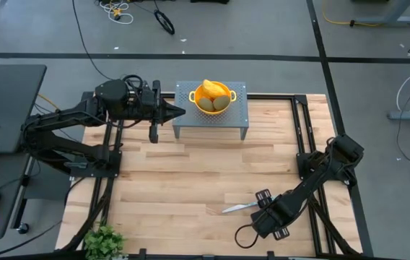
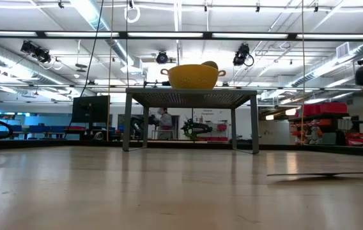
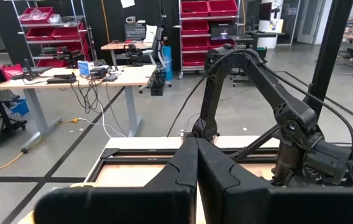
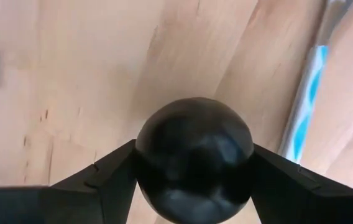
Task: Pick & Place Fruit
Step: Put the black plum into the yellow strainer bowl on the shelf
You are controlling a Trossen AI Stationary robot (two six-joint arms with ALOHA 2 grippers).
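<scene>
Right wrist view is showing the right gripper (image 4: 192,168) pinching a dark round fruit (image 4: 194,158) low over the table (image 1: 190,180), beside the knife (image 1: 240,208) — ready, I judge, for carrying to the yellow bowl (image 1: 213,97) on the small stand (image 1: 237,115). Left gripper (image 1: 178,112) is waiting beside the bowl, jaws pressed together.

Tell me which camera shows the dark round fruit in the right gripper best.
The right wrist view: the dark round fruit fills the frame, clamped between the right gripper fingers. The high view shows only the gripper; the low and left wrist views don't show the fruit.
</scene>
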